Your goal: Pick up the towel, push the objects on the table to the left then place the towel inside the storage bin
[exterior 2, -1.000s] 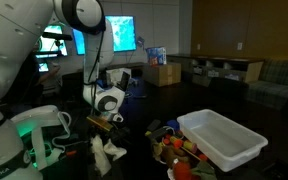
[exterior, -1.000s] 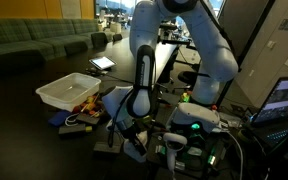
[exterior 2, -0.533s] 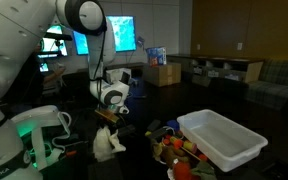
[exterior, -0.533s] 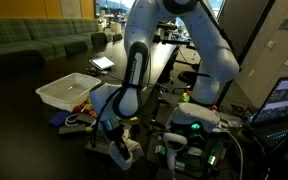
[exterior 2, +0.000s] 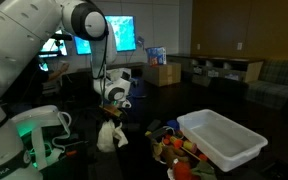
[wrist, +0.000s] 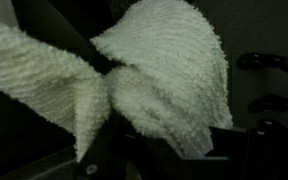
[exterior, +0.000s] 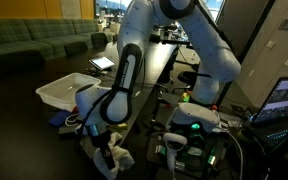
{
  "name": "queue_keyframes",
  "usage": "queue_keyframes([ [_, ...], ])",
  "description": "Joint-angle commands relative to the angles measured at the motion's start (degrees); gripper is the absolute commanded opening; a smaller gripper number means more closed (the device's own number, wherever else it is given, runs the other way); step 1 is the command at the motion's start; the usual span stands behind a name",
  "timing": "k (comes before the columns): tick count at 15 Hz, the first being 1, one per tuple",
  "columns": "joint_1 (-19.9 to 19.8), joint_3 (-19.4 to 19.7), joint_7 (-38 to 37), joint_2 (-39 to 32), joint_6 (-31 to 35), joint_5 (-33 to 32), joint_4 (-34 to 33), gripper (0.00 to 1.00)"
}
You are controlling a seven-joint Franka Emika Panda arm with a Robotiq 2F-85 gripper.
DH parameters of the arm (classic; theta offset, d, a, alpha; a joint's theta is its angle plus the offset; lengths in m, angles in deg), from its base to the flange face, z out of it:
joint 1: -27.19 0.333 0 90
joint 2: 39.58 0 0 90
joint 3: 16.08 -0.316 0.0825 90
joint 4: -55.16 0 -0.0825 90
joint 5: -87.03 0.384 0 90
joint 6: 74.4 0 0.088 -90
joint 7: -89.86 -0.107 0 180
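A white fluffy towel (exterior: 108, 160) hangs bunched from my gripper (exterior: 100, 142), which is shut on its top. It also shows in an exterior view (exterior 2: 110, 137) under the gripper (exterior 2: 110, 116), and it fills the wrist view (wrist: 154, 80). The towel hangs low over the dark table, beside a pile of small objects (exterior 2: 169, 147). The white storage bin (exterior: 67, 90) (exterior 2: 222, 137) stands on the table beyond the pile. The jaws themselves show above the cloth.
The pile of colourful small objects (exterior: 79, 115) lies against the bin's near side. The robot base with a green light (exterior: 196, 122) and cables stand close by. A laptop (exterior: 284, 98) sits at the edge. Sofas and boxes stand in the background.
The arm has swung the towel sideways over the table, away from the robot base, along the near side of the object pile. The towel stays held.
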Motion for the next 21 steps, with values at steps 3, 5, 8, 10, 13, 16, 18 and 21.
queue_keyframes([
  [3, 1.2, 0.6, -1.0, 0.9, -0.3, 1.6, -4.1, 0.12],
  [5, -0.5, 0.3, 0.7, 2.4, -2.7, 1.5, -3.1, 0.11],
  [8, -5.1, -0.7, 5.8, 5.8, -9.5, 2.1, 0.3, 0.1],
  [10, -9.0, -1.4, 10.9, 8.5, -14.5, 3.3, 3.0, 0.1],
  [13, -13.3, 0.6, 17.2, 13.7, -20.3, 4.7, 7.4, 0.1],
  [16, -15.8, 5.5, 20.2, 17.4, -23.7, 3.7, 10.6, 0.1],
  [18, -16.2, 10.7, 20.2, 18.5, -22.9, 1.8, 12.1, 0.1],
  [21, -16.9, 18.4, 19.0, 19.0, -22.3, -2.1, 12.6, 0.1],
])
